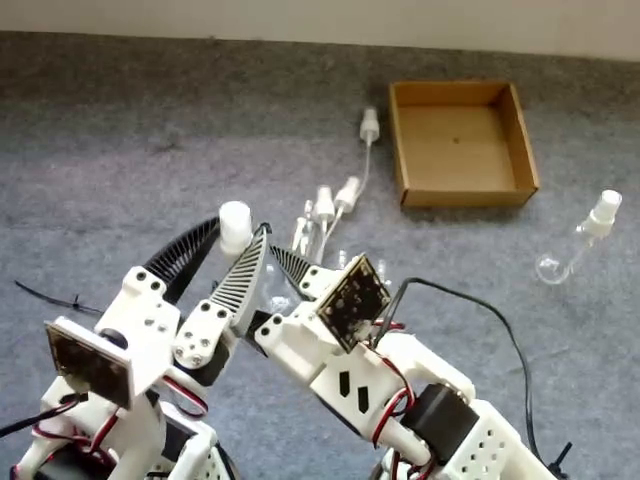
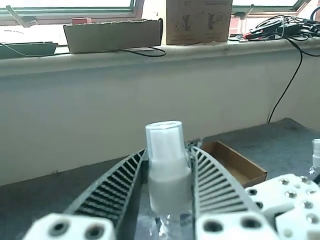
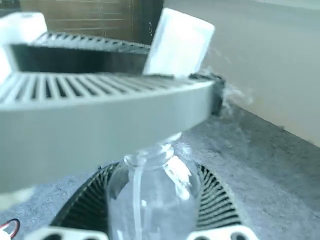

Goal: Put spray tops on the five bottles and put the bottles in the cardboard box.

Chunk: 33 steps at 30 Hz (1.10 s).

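My left gripper [image 1: 238,235] [image 2: 168,152] is shut on a white spray top [image 1: 235,222] [image 2: 166,160] [image 3: 180,42], held upright above the table. Right beneath the top, my right gripper [image 1: 287,278] [image 3: 150,172] is shut on a clear bottle [image 3: 150,197]. The open neck of the bottle sits just under the top, and a thin tube shows inside the glass. The cardboard box [image 1: 460,145] [image 2: 235,164] lies open at the back right with nothing in it. A capped bottle [image 1: 582,240] lies on its side to the right of the box.
Three loose spray tops with tubes lie on the grey carpet left of the box [image 1: 369,125] [image 1: 347,193] [image 1: 324,204]. More clear bottles [image 1: 305,238] lie just beyond the grippers. A black cable [image 1: 500,330] runs along the right arm.
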{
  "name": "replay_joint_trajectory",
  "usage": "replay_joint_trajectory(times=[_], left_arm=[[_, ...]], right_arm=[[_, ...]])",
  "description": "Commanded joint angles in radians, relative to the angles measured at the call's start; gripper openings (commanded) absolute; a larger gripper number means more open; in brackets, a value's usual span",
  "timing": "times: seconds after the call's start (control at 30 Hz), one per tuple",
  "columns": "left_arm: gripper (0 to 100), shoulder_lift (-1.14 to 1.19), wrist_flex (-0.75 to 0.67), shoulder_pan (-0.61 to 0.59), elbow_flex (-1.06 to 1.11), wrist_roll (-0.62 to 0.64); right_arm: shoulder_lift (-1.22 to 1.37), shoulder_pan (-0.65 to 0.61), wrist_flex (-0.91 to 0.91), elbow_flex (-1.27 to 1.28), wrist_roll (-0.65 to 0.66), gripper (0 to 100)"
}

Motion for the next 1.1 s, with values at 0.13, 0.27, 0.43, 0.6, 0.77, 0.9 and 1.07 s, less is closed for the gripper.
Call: replay_joint_trajectory(times=[0.13, 0.27, 0.43, 0.6, 0.77, 0.9, 1.07], left_arm=[[4, 0.025, -0.037, -0.027, 0.041, 0.097], [16, 0.024, -0.034, -0.021, 0.038, 0.092], [18, -0.031, -0.029, -0.028, -0.019, 0.068], [18, -0.145, 0.011, -0.042, -0.107, -0.015], [18, -0.209, 0.054, -0.186, -0.180, -0.023], [18, -0.219, 0.074, -0.229, -0.180, -0.023], [18, -0.193, 0.089, -0.234, -0.177, -0.026]], right_arm=[[-0.008, 0.070, -0.064, -0.117, -0.083, 0.5], [-0.007, 0.071, -0.064, -0.117, -0.083, 0.5], [-0.005, 0.090, -0.064, -0.117, -0.083, 0.5], [-0.005, 0.147, -0.064, -0.117, -0.083, 0.5], [-0.005, 0.209, -0.064, -0.113, -0.083, 0.5], [-0.005, 0.297, -0.064, -0.116, -0.072, 0.5], [-0.005, 0.432, -0.064, -0.111, 0.035, 0.5]])
